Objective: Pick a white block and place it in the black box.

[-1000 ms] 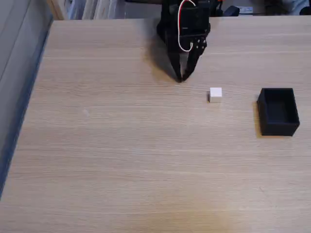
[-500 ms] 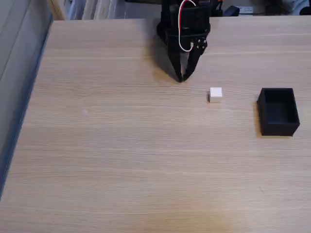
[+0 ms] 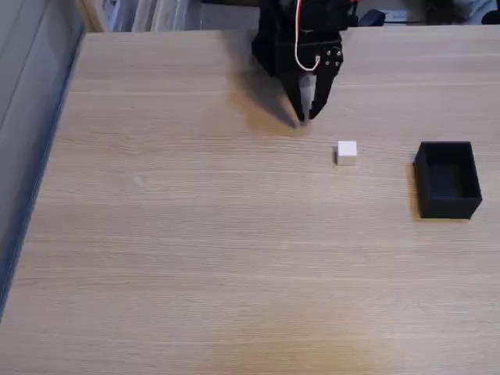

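Observation:
A small white block (image 3: 347, 152) rests on the wooden table (image 3: 195, 234), right of centre in the fixed view. To its right stands the black box (image 3: 448, 179), lidless and with nothing visible inside. My black gripper (image 3: 305, 117) points down at the back of the table, up and to the left of the white block and apart from it. Its fingers meet at the tips with nothing between them. A red and white cable loops over the arm (image 3: 301, 31).
The table's left edge runs along a grey wall or floor strip (image 3: 23, 156). Clutter lies beyond the far edge behind the arm. Open wood stretches across the front and left of the table.
The gripper has swung a little to the right and risen slightly, bringing its tips closer to the white block. Block and box have not moved.

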Controlling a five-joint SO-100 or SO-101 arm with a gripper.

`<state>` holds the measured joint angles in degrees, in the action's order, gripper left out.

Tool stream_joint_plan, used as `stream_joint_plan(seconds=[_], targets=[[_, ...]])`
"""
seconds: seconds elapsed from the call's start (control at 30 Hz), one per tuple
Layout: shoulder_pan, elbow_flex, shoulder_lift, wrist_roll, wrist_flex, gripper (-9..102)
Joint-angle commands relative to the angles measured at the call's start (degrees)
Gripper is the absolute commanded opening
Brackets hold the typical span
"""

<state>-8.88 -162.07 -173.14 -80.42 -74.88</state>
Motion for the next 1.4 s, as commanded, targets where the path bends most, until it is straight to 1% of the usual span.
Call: stream_joint_plan(seconds=[0.0,0.1,0.17,0.33,0.57,1.0,1.37], targets=[[-3.6,7.1,6.2,4.4,-0.1,6],[-6.0,10.7,10.1,6.0,-0.4,10],[-7.4,12.0,11.9,6.8,-0.3,16],[-9.1,12.1,14.4,7.4,0.2,25],[-8.8,11.3,19.5,6.2,4.8,35],[-6.9,11.6,30.8,2.6,18.1,33],[-6.5,12.0,38.5,2.3,23.9,30]])
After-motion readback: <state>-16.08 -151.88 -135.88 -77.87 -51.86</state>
